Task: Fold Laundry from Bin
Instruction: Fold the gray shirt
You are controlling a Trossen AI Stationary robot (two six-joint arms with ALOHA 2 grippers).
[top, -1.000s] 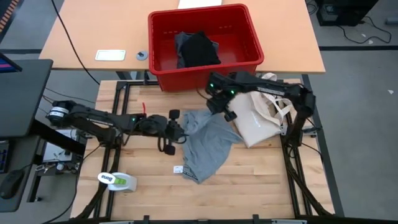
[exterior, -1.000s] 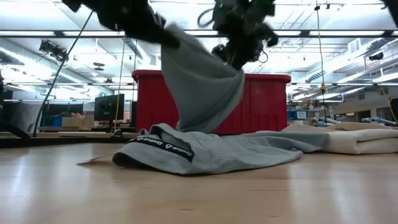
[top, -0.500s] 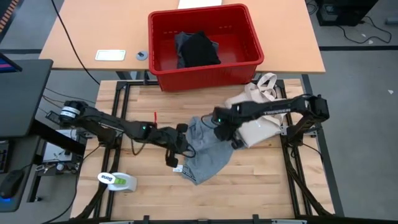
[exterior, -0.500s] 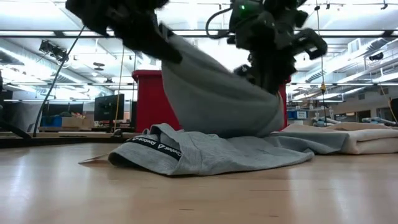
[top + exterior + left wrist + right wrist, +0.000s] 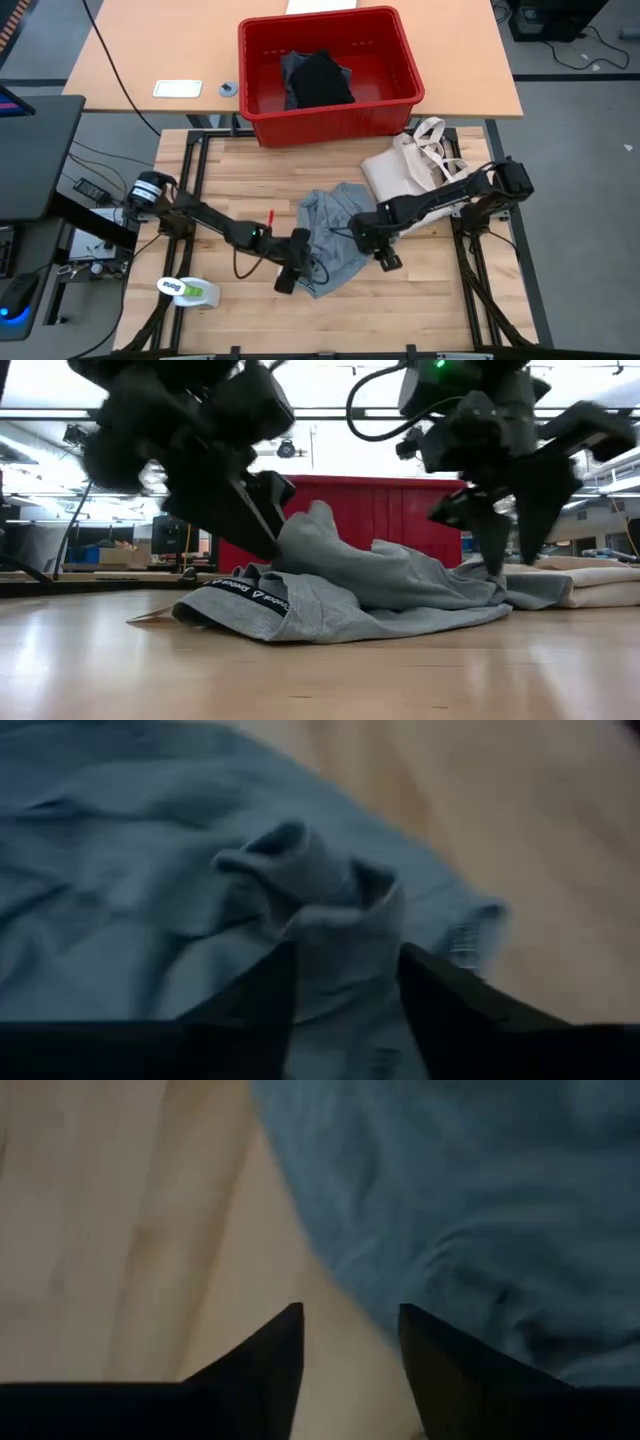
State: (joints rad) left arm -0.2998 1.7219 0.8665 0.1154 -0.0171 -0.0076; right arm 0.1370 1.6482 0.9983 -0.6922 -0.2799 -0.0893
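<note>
**Both arms low at the table's middle, fingers parted**

The left arm reaches from the table's left edge toward the middle and the near side, stretched long and low. Its left gripper sits close to the table, tilted down. In its wrist view the two dark fingers stand apart, with a bunched fold of grey cloth lying between them.

The right arm comes from the right edge, angled toward the near middle. The right gripper points down at the table, its fingers spread with wood and the edge of the grey cloth between them. The two grippers are near each other but apart.
</note>
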